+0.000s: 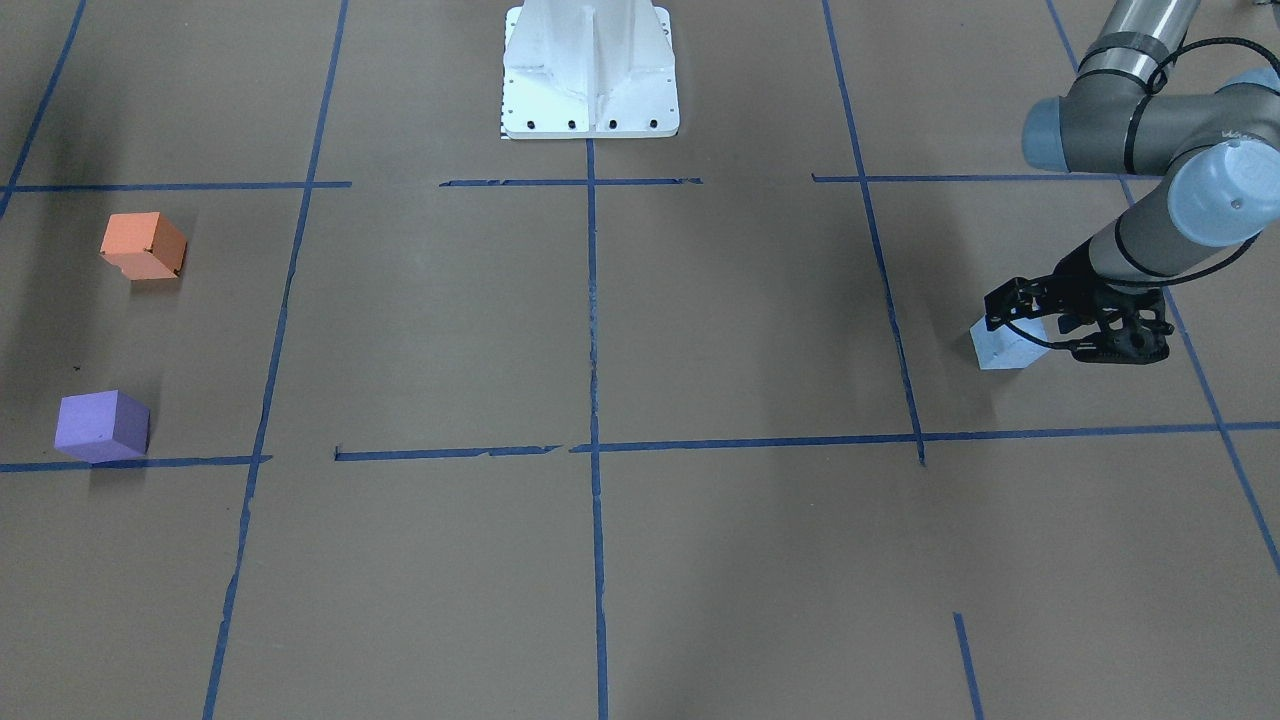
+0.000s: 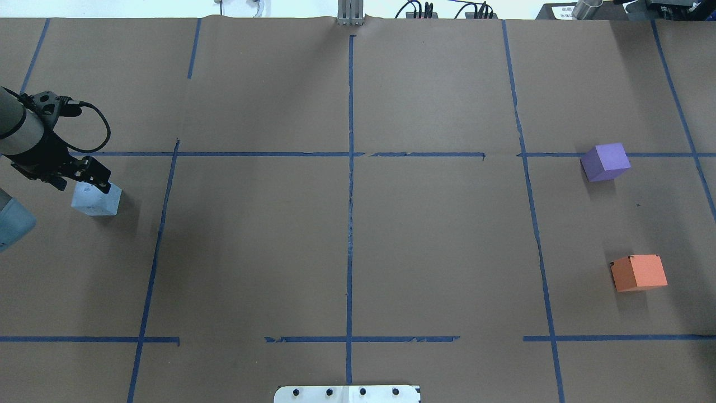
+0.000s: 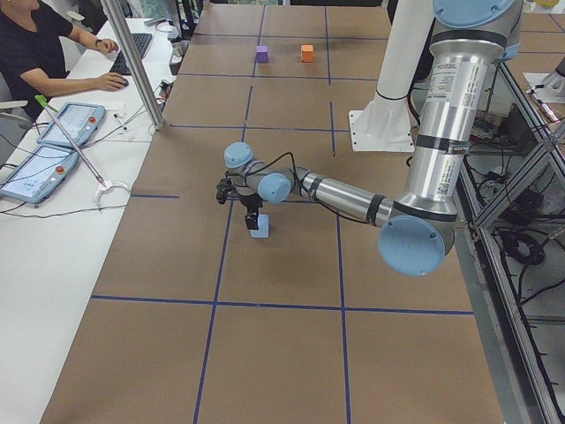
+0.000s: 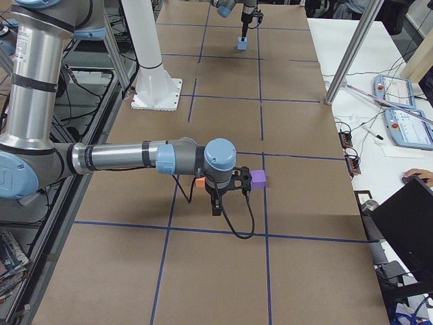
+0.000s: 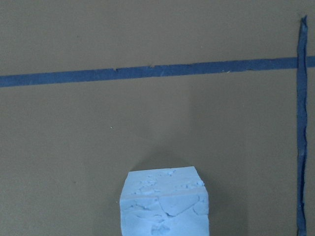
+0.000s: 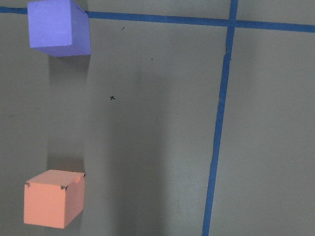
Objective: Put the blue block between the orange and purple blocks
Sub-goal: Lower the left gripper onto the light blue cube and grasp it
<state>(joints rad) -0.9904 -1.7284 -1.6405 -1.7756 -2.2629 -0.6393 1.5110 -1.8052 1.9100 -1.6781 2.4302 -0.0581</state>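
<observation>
Plainly, the left end effector (image 2: 89,178) hangs at the top of the blue block (image 2: 98,200), which lies directly beneath it and seems to rest on the counter (image 2: 347,252). Its jaws are spread, not clamped on the foam. The block looks roughly cubic, so no axis favours the grip. From that end effector the orange block (image 2: 638,272) and purple block (image 2: 606,162) lie far across, toward the robot's right, with bare brown paper between them. The right end effector (image 4: 215,203) hovers near that pair, its state unreadable. Blue tape lines (image 2: 350,224) grid the counter.

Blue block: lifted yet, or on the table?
On the table, apparently: the blue block sits flush, shadow touching its base; left gripper at its top.
</observation>
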